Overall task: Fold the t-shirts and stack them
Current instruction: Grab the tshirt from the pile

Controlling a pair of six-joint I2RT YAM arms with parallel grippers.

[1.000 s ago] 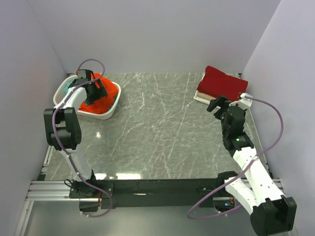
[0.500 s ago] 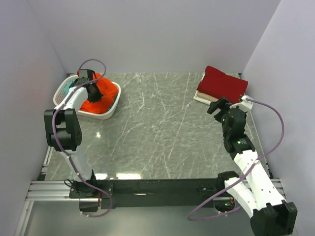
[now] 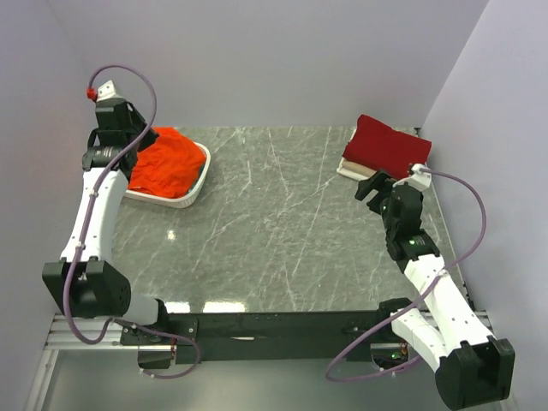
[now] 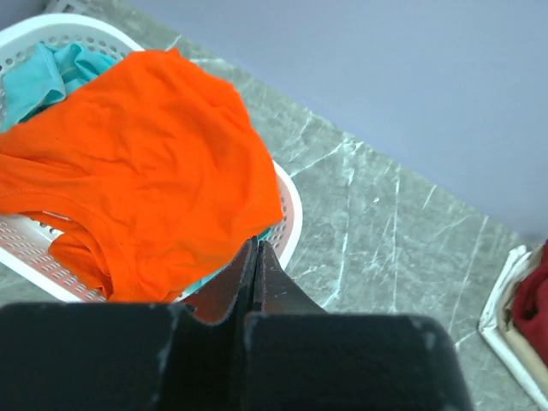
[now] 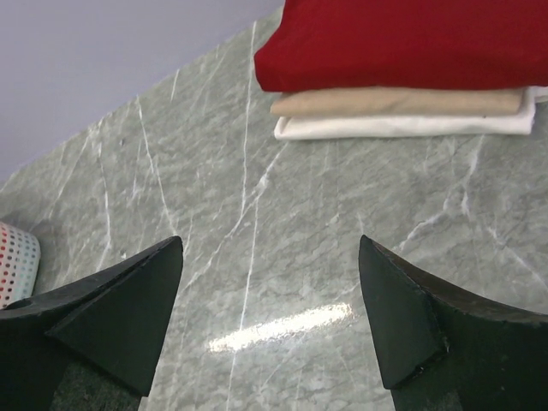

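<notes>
The bright orange t-shirt (image 3: pixel 167 163) (image 4: pixel 145 163) drapes over the white lattice basket (image 3: pixel 175 203) at the back left, below my raised left gripper (image 3: pixel 135 145) (image 4: pixel 257 244), which is shut on nothing. A teal t-shirt (image 4: pixel 43 73) lies beneath it in the basket (image 4: pixel 295 214). At the back right, the dark red t-shirt (image 3: pixel 387 145) (image 5: pixel 411 43) lies folded on top of folded cream-white cloth (image 5: pixel 394 103). My right gripper (image 3: pixel 372 184) (image 5: pixel 270 244) hovers open and holding nothing, just in front of that stack.
Grey marble tabletop (image 3: pixel 274 223) stretches between the basket and the stack. Pale walls close in the back and both sides. The black rail with the arm bases (image 3: pixel 274 325) runs along the near edge.
My left gripper rose up and to the left out of the basket and shut, leaving the orange t-shirt lying there. The right arm barely shifted.
</notes>
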